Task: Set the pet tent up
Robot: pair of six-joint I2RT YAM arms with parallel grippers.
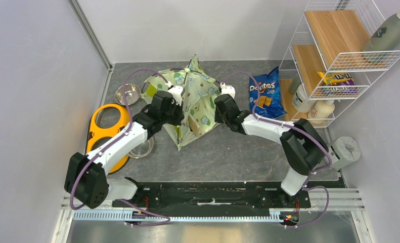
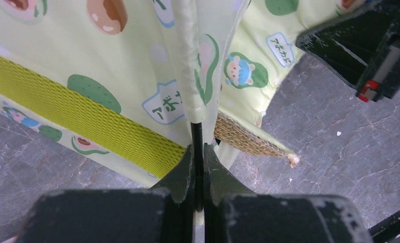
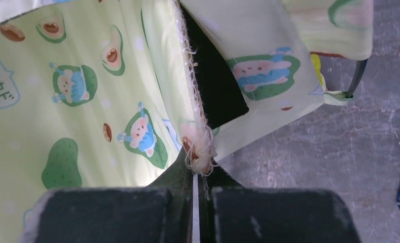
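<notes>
Left jaws pinch the thin black pole [image 2: 196, 136] below its sleeve; right jaws clamp a frayed corner [image 3: 200, 152] — seemingly a seam end. The tent [image 1: 195, 101] stands half-raised mid-desk [image 1: 238, 152]. Pulling harder could rip that fraying — or let the pole slip.

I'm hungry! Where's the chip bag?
In the top view, the blue Doritos bag lies on the table right of the pet tent, beside the wire shelf.

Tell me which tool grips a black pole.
The left tool, shut on the thin black pole of the pet tent; the right tool pinches only a frayed fabric corner.
</notes>
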